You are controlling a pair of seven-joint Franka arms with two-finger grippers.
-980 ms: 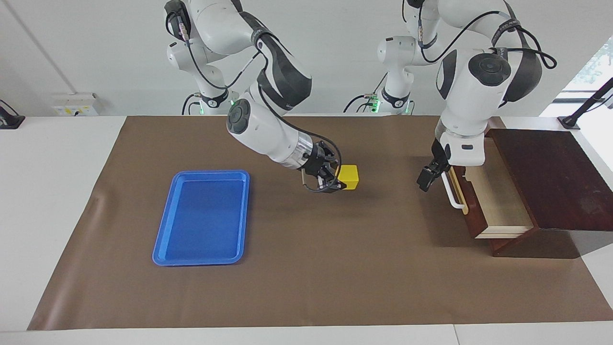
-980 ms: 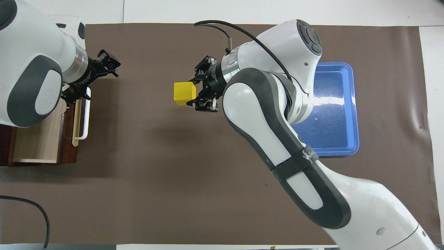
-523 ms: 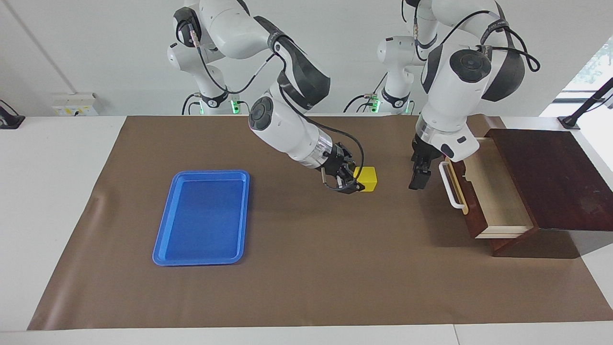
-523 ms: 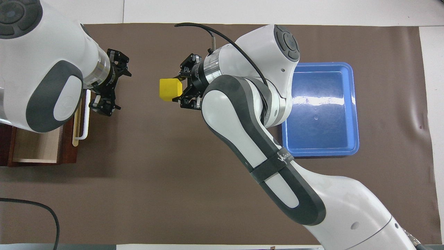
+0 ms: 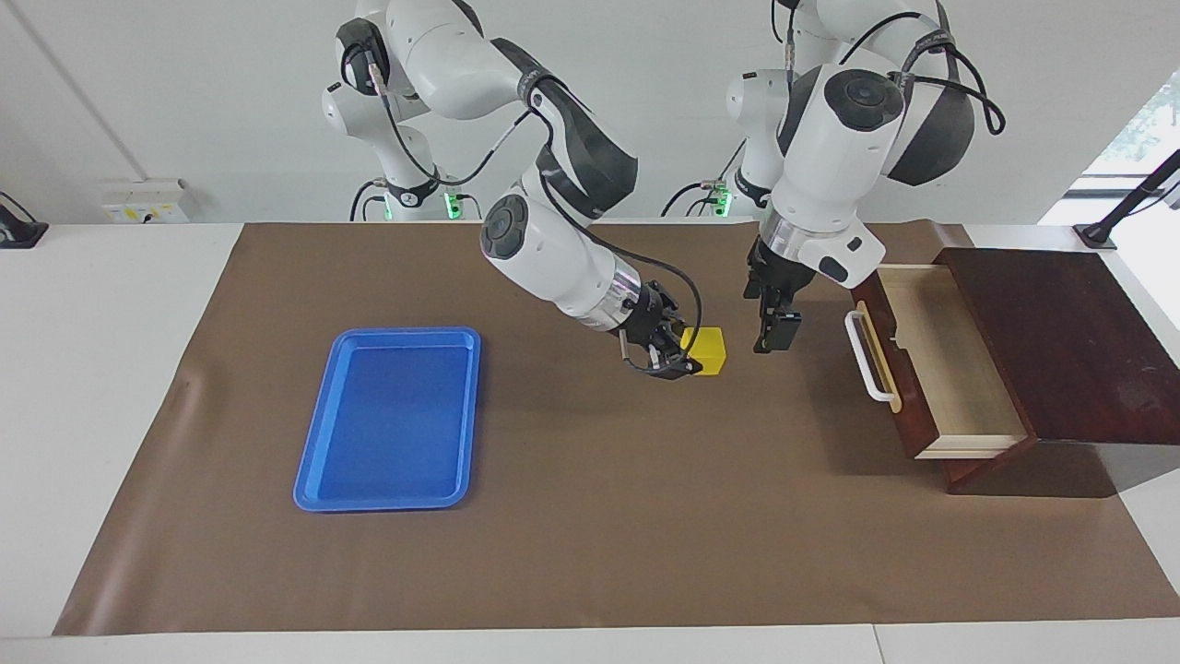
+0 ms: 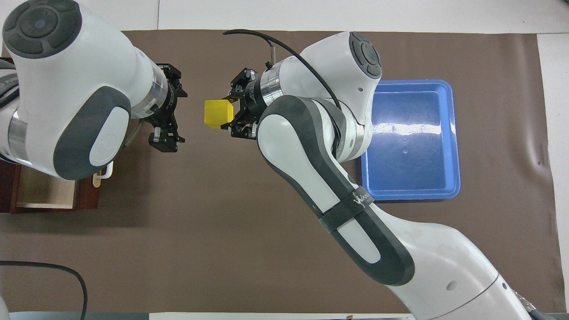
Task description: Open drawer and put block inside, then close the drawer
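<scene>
The yellow block [image 5: 709, 349] is held in my right gripper [image 5: 690, 359], which is shut on it above the brown mat; it also shows in the overhead view [image 6: 218, 114] with the right gripper [image 6: 232, 112] beside it. My left gripper [image 5: 772, 319] hangs open in the air between the block and the drawer, a short gap from the block; the overhead view shows the left gripper [image 6: 174, 111] too. The drawer [image 5: 949, 364] stands pulled open at the left arm's end of the table, with its pale interior empty and its white handle [image 5: 867, 357] free.
A flat blue tray [image 5: 387, 415] lies on the mat toward the right arm's end of the table. The dark cabinet top [image 5: 1060, 341] stands over the drawer. The brown mat [image 5: 599, 516] covers the table.
My right gripper has carried the block toward the drawer's end, then slowed. My left gripper has moved away from the drawer handle toward the block and turned.
</scene>
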